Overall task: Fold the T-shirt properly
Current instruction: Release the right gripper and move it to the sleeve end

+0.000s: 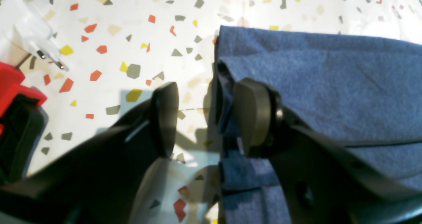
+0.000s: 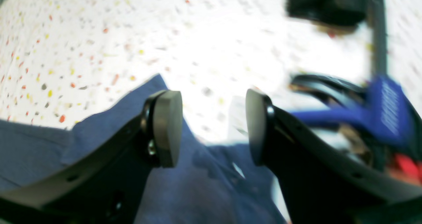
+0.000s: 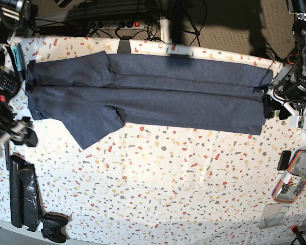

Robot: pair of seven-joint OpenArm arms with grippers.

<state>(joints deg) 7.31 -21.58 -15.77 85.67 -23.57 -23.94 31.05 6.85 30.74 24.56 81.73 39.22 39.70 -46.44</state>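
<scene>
showing l gripper [image 1: 204, 118] jaws apart beside t-shirt [image 1: 329, 85]

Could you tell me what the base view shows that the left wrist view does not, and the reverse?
Only the base view shows the whole T-shirt spread in a long band across the far side of the speckled table, with a sleeve flap pointing toward the near side, plus a game controller at the near edge. Only the left wrist view shows the left gripper close up, open, one finger beside the folded fabric edge, and a white plug. Both show the navy shirt lying on the speckled tabletop.
</scene>
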